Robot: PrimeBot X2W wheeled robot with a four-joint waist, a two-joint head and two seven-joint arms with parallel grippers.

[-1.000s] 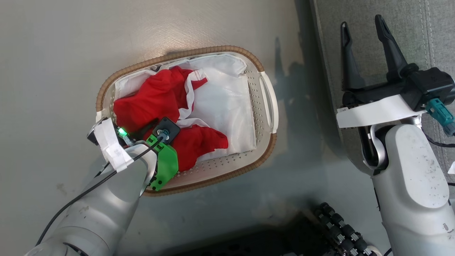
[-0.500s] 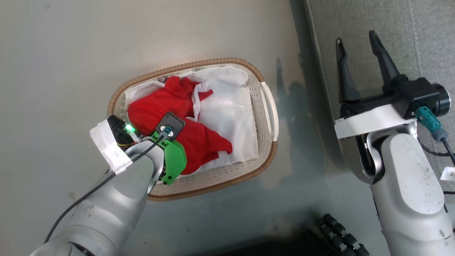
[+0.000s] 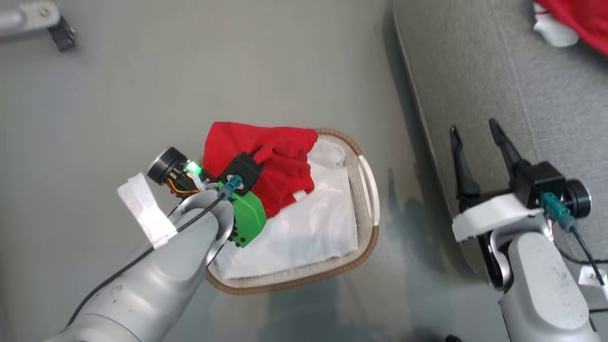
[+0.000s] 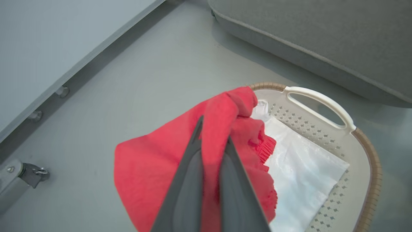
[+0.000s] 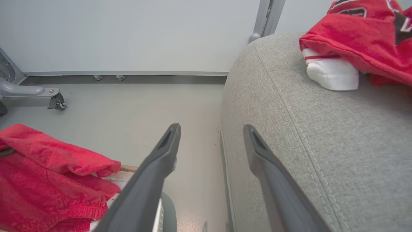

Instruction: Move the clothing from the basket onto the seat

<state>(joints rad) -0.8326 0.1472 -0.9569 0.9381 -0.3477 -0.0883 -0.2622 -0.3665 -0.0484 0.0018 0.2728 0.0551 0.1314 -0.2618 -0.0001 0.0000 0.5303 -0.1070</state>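
Observation:
A red piece of the clothing (image 3: 266, 152) hangs bunched above the basket's (image 3: 368, 190) far-left end. My left gripper (image 4: 214, 135) is shut on it, with red cloth (image 4: 154, 167) pinched between the fingers and draped over them. The white liner (image 3: 308, 228) lies in the basket (image 4: 318, 100). More red clothing (image 3: 579, 19) with a white piece (image 5: 334, 72) lies on the grey seat (image 3: 475, 71). My right gripper (image 3: 472, 126) stands open and holds nothing above the seat's (image 5: 305, 129) near edge, right of the basket.
The basket stands on a grey floor (image 3: 142, 85) beside the seat's rounded edge (image 4: 305, 51). A metal frame leg with a caster (image 3: 28, 21) sits at the far left, near a pale wall with a baseboard (image 5: 128, 72).
My left gripper has shut on the red garment and lifted it up out of the basket. The head camera has shifted. The right gripper stays open.

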